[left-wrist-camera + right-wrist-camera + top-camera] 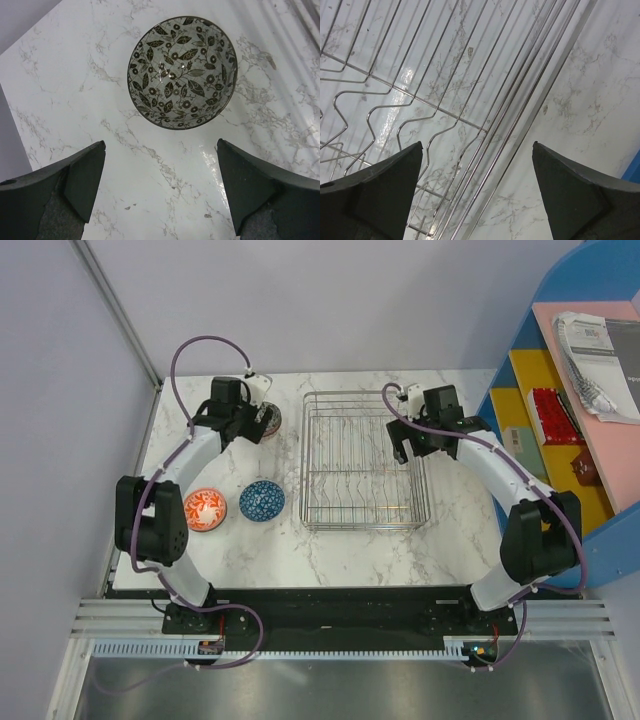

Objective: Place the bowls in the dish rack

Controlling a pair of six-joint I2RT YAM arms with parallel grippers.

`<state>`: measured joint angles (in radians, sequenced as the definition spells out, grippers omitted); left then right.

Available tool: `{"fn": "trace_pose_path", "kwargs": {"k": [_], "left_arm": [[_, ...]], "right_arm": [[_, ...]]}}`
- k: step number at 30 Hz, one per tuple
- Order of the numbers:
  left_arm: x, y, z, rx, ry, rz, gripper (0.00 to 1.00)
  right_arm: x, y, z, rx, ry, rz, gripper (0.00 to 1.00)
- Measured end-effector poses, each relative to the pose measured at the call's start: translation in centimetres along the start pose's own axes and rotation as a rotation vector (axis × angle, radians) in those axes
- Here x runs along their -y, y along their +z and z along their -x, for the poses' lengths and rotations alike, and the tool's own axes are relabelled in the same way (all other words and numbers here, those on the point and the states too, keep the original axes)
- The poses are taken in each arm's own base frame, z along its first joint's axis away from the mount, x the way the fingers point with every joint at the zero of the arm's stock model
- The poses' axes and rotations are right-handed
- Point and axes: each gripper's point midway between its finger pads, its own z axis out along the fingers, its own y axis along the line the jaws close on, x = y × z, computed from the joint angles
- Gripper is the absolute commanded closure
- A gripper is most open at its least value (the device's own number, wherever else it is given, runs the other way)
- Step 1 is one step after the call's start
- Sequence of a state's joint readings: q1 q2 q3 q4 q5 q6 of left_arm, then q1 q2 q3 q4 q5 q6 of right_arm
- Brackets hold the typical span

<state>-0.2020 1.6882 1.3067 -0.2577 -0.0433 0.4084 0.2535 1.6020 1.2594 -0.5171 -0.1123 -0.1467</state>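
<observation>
**Fingers [75, 185] spread wide, nothing held**

Left gripper [160, 144] shows its two dark fingers at the lower corners of the left wrist view. They stand far apart, with only the marble table [60, 100] between them. Just beyond the tips sits the grey-black bowl [182, 72], mouth up, with leaves and flowers across its inside. Neither finger touches it. From above, this gripper hovers over the table's far left part, and the bowl is mostly hidden beneath it.

Right gripper [477, 145] is spread just as wide and grasps nothing. Its left finger hangs over the wire floor of the rack [440, 112]. Its right finger hangs over bare marble outside the rim wires. From above, the gripper is at the rack's far right edge.

From above, the rack stands mid-table, its long side running away from the arms. Near its near left corner, but apart from it, sits the blue bowl [262, 500], mouth up. The orange bowl [204, 509] sits just left of that, close but not touching, beside the left arm's elbow in that view. All three bowls rest on the table, outside the rack.

Off the table's right side stands a blue shelf [600, 270] with yellow and pink surfaces and papers on top.
</observation>
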Motion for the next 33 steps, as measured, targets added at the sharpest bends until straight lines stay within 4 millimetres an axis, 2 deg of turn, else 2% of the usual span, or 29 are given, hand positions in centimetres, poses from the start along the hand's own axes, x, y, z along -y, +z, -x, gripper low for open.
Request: {"fn": "trace_pose_path", "kwargs": {"k": [3, 8, 11, 13, 19, 28, 33], "left_arm": [[-0.8, 1.2, -1.3, -0.025, -0.016, 0.007, 0.00], [-1.5, 3.0, -3.2, -0.045, -0.051, -0.028, 0.00], [-2.0, 4.1, -3.4, -0.042, -0.067, -0.046, 0.00], [-2.1, 4.7, -3.2, -0.032, -0.072, -0.061, 0.00], [-1.7, 4.9, -2.4, 0.011, -0.082, -0.124, 0.00], [-1.2, 4.9, -2.0, 0.028, -0.095, -0.153, 0.03], [-1.8, 5.5, -1.1, 0.043, -0.104, -0.143, 0.16]], "right_arm": [[0.1, -1.6, 1.3, 0.027, -0.013, -0.006, 0.02], [0.2, -6.0, 6.4, 0.171, -0.055, -0.014, 0.02], [-0.2, -8.2, 8.5, 0.236, -0.082, -0.001, 0.02], [-0.7, -9.0, 9.1, 0.255, -0.105, 0.015, 0.02], [-2.1, -9.0, 8.1, 0.215, -0.154, 0.066, 0.02], [-2.7, -8.7, 7.2, 0.194, -0.177, 0.092, 0.02], [-3.1, -8.7, 6.7, 0.181, -0.184, 0.099, 0.02]]}}
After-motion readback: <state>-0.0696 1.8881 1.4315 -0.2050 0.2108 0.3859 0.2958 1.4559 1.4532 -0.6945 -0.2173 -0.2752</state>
